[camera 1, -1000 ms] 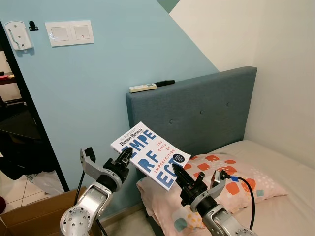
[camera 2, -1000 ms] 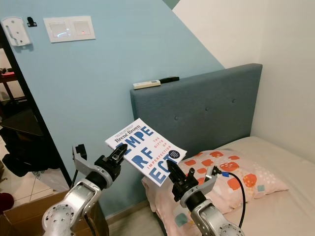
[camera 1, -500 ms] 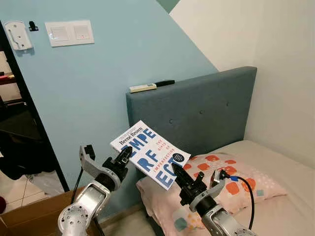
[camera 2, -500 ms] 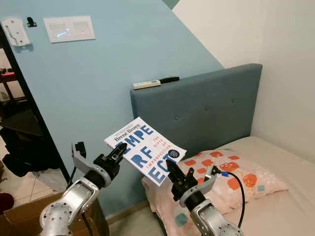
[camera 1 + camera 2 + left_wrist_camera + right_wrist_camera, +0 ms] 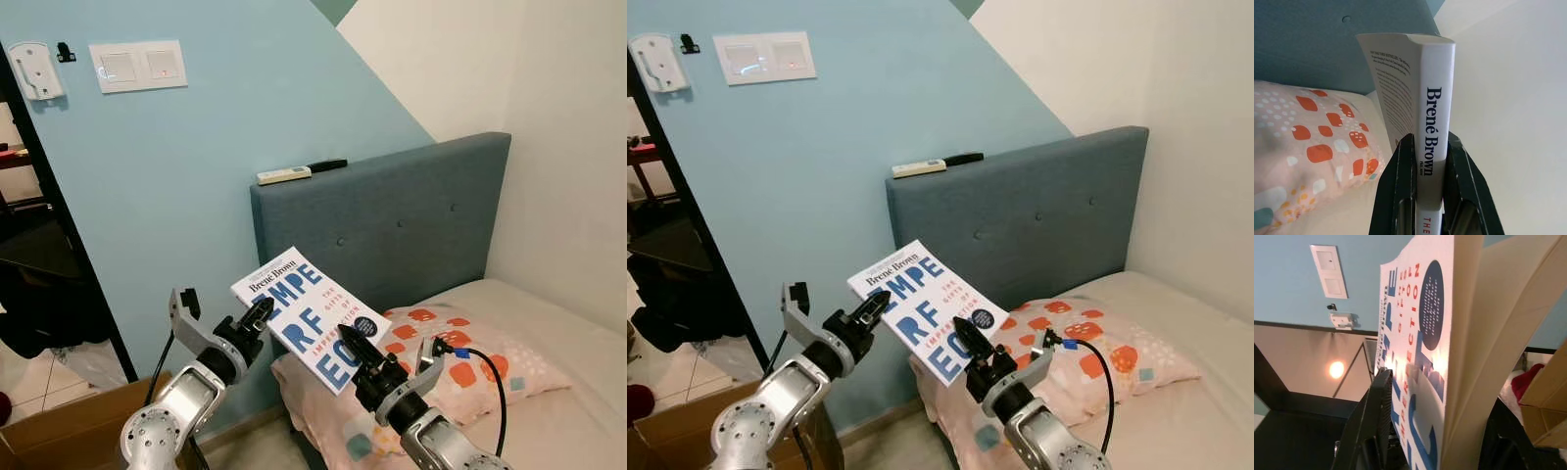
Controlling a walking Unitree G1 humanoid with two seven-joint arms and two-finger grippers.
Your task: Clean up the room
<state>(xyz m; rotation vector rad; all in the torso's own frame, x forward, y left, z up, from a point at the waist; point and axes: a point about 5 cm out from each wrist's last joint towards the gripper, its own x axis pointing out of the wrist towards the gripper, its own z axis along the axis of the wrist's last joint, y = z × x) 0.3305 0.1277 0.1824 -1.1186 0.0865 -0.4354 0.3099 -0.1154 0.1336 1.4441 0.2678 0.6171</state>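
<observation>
A white paperback book point(image 5: 312, 316) with blue and red cover lettering hangs tilted in the air in front of the grey headboard point(image 5: 411, 220). My left gripper point(image 5: 259, 314) is shut on its spine edge; the left wrist view shows the spine point(image 5: 1433, 127) clamped between the black fingers point(image 5: 1400, 188). My right gripper point(image 5: 355, 348) is open around the book's lower right edge, with pages and cover point(image 5: 1420, 357) between its fingers point(image 5: 1376, 416). Below the book lies a pillow point(image 5: 460, 367) with orange spots on the bed.
A white remote point(image 5: 284, 175) and a dark object point(image 5: 327, 164) rest on top of the headboard. Light switches point(image 5: 138, 65) sit on the blue wall. A cardboard box point(image 5: 59, 421) stands at lower left beside a dark shelf point(image 5: 39, 264). The bed's mattress point(image 5: 578, 392) extends right.
The book and my left gripper have shifted slightly right and down together. My left grip stays the same.
</observation>
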